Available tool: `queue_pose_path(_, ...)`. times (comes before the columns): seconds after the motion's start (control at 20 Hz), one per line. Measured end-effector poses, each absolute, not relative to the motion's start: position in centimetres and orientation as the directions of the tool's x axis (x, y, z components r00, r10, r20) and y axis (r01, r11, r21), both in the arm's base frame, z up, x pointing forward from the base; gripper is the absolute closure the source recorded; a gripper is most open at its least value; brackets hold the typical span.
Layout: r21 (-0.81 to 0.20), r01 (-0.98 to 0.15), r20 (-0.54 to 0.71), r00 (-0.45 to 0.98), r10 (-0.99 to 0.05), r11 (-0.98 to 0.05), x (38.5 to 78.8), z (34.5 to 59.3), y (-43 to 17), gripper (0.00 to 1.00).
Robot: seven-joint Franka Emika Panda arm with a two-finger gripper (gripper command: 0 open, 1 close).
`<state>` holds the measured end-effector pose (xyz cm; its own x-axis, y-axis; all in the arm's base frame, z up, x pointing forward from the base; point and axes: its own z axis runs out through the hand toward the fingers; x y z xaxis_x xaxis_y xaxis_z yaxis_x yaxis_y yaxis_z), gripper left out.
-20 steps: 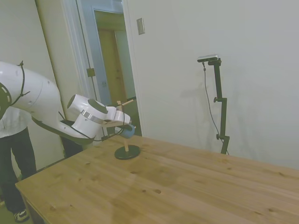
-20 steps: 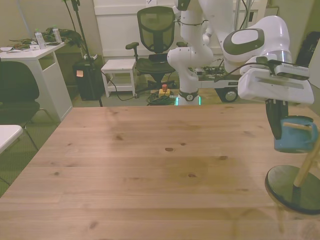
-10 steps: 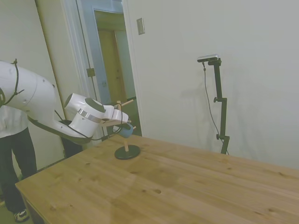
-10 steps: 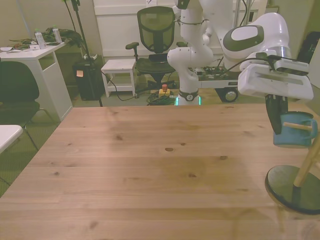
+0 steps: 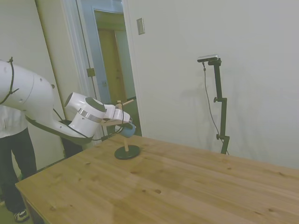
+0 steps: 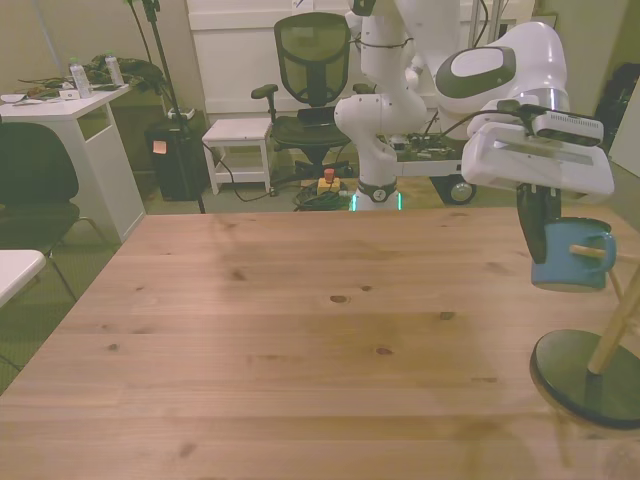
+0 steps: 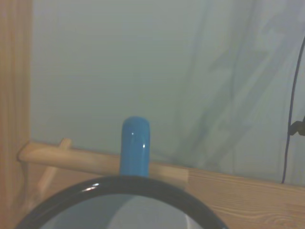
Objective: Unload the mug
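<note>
Gripper (image 6: 545,240) hangs from the white wrist block at the front view's right, fingers pointing down. One dark finger (image 6: 530,228) shows clearly, pressed against the side of the mug (image 6: 565,262) facing the front view's left; the other finger is hidden inside or behind the mug. It appears to be pinching the mug's wall, though the second contact is not visible.

Mug: light blue, held in the air well above the wooden table (image 6: 300,330). In the front view its rim sits up under the wrist block and its base is lowest, so the long axis looks near upright, perhaps a little tilted. In the side view the mug (image 5: 127,130) is only a small blue patch at the arm's tip, too small to give its tilt.

Handle (image 7: 135,145) stands up past the dark rim in the wrist view, with a wooden peg (image 7: 71,156) crossing behind it. In the front view a peg (image 6: 590,252) lies against the mug's side at the handle. The handle appears to be on the peg.

Peg stand (image 6: 612,330): slanted wooden post on a dark round base (image 6: 580,378) at the table's near edge, front view's right. Mug sits above and beside the base, toward the front view's left.

A person (image 5: 14,154) stands behind the arm at the side view's left edge.
</note>
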<state>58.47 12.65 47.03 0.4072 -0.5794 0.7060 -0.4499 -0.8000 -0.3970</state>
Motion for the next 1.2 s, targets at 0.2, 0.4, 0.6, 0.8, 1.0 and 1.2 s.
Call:
queue_pose_path(0.2,-0.396,-0.456,0.705,0.405,-0.582,-0.797,57.9,47.0,12.2,1.00)
queue_pose_path(0.4,-0.401,-0.460,0.704,0.398,-0.588,-0.792,57.6,47.1,11.6,1.00)
queue_pose_path(0.6,-0.405,-0.469,0.703,0.390,-0.595,-0.785,57.0,47.2,10.4,1.00)
queue_pose_path(0.8,-0.407,-0.482,0.699,0.382,-0.604,-0.776,56.2,47.2,9.2,1.00)
queue_pose_path(1.0,-0.414,-0.502,0.692,0.368,-0.621,-0.759,55.4,47.1,7.4,1.00)
queue_pose_path(1.2,-0.428,-0.533,0.682,0.340,-0.648,-0.730,54.3,47.3,4.8,1.00)
